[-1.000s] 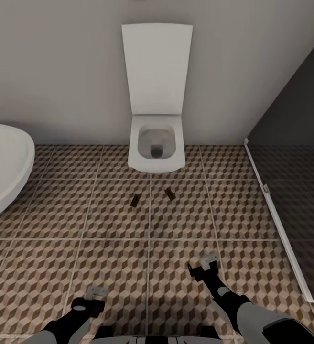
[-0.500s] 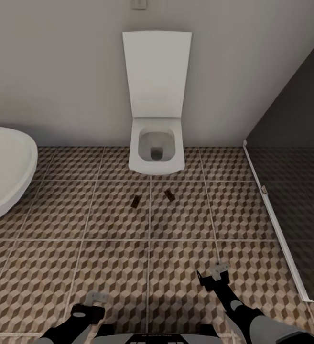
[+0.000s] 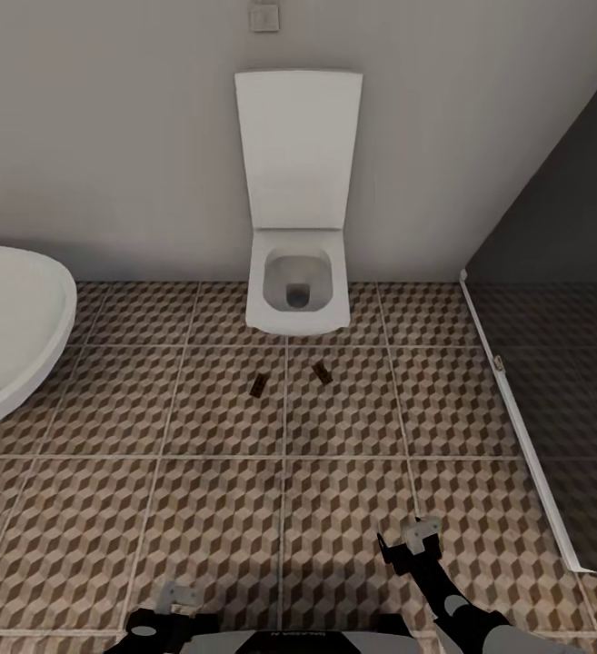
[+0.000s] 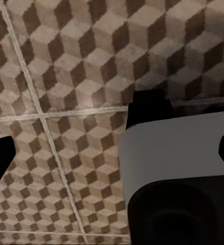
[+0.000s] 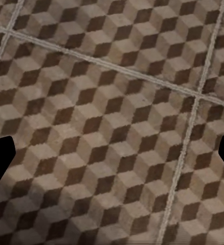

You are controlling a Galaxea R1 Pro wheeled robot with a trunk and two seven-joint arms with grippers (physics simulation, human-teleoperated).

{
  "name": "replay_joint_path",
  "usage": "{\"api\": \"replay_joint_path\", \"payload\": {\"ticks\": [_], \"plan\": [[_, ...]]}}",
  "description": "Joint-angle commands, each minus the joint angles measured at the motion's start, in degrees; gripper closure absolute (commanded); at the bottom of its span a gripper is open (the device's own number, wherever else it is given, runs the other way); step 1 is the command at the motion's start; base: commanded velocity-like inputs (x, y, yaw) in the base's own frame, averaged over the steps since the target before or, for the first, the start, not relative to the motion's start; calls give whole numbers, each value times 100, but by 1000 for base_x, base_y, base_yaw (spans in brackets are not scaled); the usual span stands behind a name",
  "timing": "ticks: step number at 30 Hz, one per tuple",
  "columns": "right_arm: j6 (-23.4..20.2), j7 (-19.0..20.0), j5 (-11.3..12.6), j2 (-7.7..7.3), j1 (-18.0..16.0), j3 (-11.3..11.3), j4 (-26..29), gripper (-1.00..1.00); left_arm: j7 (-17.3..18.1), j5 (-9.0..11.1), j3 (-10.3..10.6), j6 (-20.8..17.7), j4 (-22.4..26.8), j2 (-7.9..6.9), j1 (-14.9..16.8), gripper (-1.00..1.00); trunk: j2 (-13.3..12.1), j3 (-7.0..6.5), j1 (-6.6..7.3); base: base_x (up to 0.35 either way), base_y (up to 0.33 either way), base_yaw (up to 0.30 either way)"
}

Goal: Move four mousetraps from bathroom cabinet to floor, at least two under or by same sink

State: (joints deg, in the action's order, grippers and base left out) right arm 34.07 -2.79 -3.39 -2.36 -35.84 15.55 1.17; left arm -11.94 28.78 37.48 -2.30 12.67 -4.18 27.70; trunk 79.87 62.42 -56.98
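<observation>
- Two mousetraps lie flat on the bathroom floor (image 3: 107, 509), small brown boards with dark parts, detail too small to tell.
- Left mousetrap (image 3: 259, 385) lies aslant on one tile, just beside a grout line.
- Right mousetrap (image 3: 321, 371) lies aslant on the neighbouring tile, across that grout line, near the first but apart.
</observation>
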Motion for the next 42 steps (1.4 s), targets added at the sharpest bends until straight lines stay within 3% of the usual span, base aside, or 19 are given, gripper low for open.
{"api": "replay_joint_path", "payload": {"ticks": [1,14,42], "plan": [[58,-31,-34,0,29,10,-3,-100,-36,40,49,-22,17,-7,-13,-100,-40,-16,23,0,0,0],[454,-45,-28,-59,391,10,-4,-100,-36,40,49,-16,11,-27,-121,-100,-561,-250,308,0,0,0],[478,-38,-15,-188,461,10,-4,-100,-36,41,49,176,-268,-33,-149,-100,-1684,-752,923,0,0,0]]}}
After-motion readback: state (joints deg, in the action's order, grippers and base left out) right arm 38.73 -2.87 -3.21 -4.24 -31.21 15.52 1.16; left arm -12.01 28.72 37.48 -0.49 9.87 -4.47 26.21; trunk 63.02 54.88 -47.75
